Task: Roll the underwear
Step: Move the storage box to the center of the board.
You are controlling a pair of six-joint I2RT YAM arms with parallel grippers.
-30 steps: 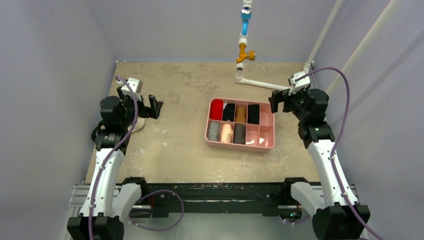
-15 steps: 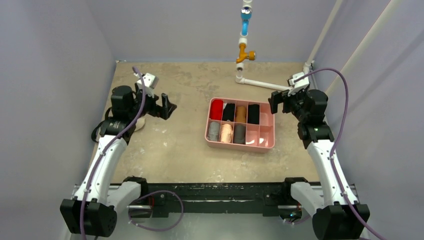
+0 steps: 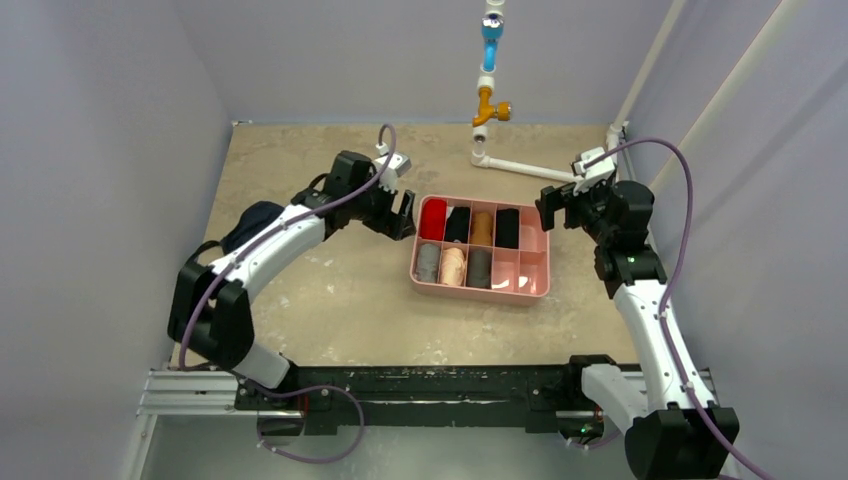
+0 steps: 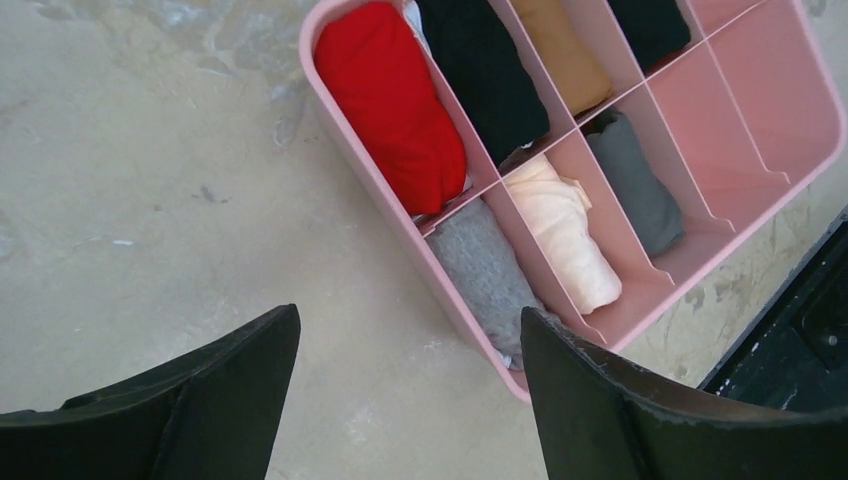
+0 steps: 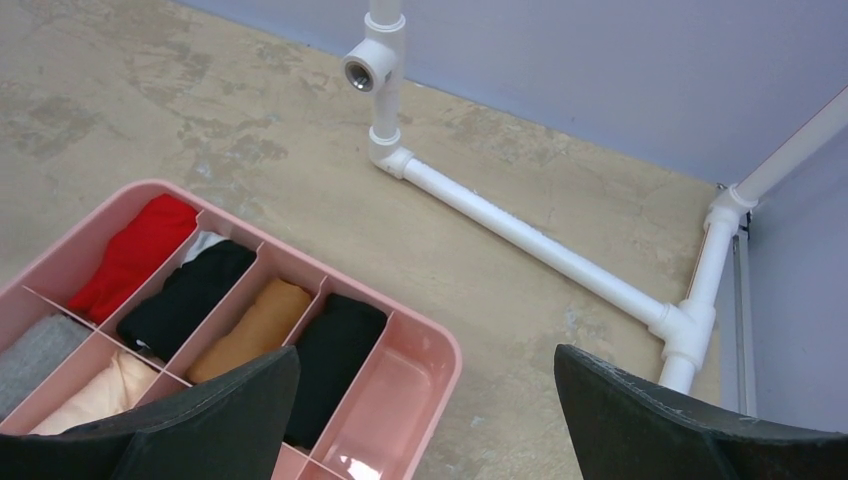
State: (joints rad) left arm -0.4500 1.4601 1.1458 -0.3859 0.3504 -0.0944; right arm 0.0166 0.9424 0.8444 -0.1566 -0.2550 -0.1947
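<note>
1. Mottled tan table, lavender walls all round.
2. Your left arm bends up from its base at the near left corner and stretches right across the table.
3. Your left gripper hangs just left of the pink tray. Its fingers are spread wide, with only bare table between them.
4. You'll find a strapped thing far left on the table: a dark navy lump just beyond your left forearm, well apart from the claw. It's partly hidden, so you can't tell whether it's a cap or a bag.
5. Tray rolls: red, black, tan, black in the far row; grey, peach, dark grey in the near row.
6. Your right arm rises from the near right base, wrist near the tray's far right corner.
7. Your right gripper is spread wide too, holding nothing.
</note>
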